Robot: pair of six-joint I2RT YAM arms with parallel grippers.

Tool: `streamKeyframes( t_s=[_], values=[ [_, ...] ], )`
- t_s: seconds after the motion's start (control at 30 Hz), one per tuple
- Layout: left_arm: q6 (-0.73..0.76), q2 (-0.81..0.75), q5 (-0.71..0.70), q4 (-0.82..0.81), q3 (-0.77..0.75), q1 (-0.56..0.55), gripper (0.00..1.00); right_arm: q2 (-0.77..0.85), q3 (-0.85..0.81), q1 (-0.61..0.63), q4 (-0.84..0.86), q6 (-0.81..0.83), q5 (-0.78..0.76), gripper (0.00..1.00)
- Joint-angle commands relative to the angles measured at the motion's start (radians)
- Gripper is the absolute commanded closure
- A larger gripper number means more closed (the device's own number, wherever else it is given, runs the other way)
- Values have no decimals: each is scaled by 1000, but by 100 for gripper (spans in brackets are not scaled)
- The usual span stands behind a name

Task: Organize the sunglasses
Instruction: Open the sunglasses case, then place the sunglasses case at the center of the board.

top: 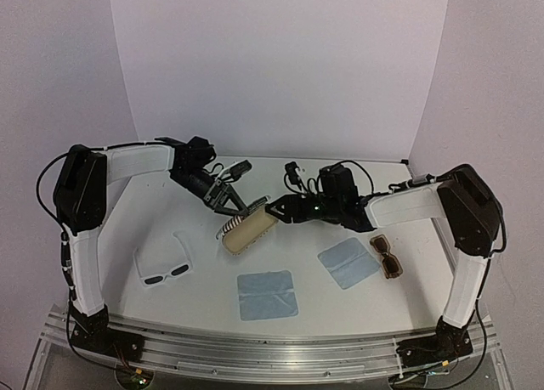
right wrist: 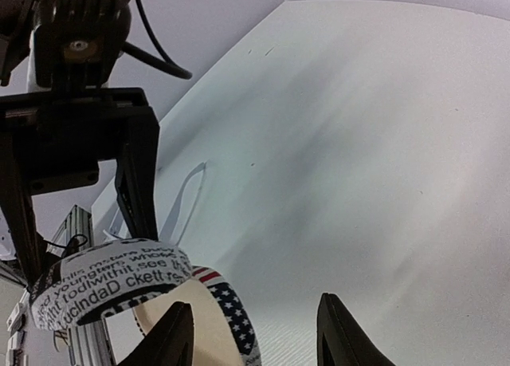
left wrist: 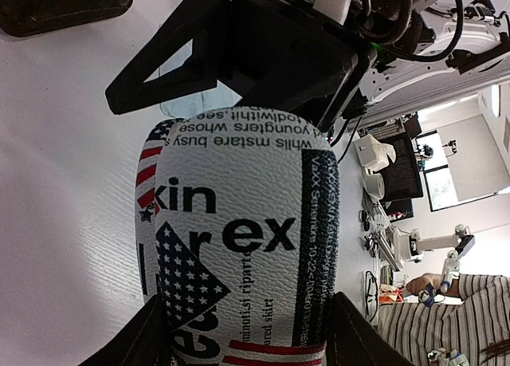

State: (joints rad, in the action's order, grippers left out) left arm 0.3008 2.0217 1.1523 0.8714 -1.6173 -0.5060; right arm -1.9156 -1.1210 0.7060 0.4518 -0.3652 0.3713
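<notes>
The white sunglasses [top: 166, 268] lie folded open on the table at the front left. At the right, beside the right arm, lie the brown sunglasses [top: 388, 256]. Neither gripper touches them. Between the arms, my left gripper [top: 229, 205] [left wrist: 247, 318] is shut on a flag-and-newsprint patterned case [top: 247, 231] [left wrist: 239, 230], with a finger on each side. The case's flap is lifted and shows a cream inside [right wrist: 187, 330]. My right gripper [top: 270, 208] [right wrist: 255, 318] is at the case's other end, jaws apart, with the flap's edge next to its left finger [right wrist: 171, 334].
Two light-blue cloths lie flat in front, one at the middle [top: 266, 294] and one to the right [top: 348, 262]. A black case [left wrist: 64, 3] rests on the table beyond the patterned one. The white backdrop walls close in the back and sides.
</notes>
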Motion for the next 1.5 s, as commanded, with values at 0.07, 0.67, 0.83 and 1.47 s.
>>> streamKeyframes(
  t_s=[0.07,0.67,0.83,1.47],
  values=[
    [25,8,59,-11,-46,-5,100,-14,-15,4,23,2,57,58],
    [55,28,111,24,-57,-3,100,-35,-28,4,25,-29,84,80],
    [118,62,98,91,-92,4,75,-19,-14,4,26,-48,110,91],
    [249,69,-60,65,-227,80,2,-36,6,0,-13,-392,27,100]
  ],
)
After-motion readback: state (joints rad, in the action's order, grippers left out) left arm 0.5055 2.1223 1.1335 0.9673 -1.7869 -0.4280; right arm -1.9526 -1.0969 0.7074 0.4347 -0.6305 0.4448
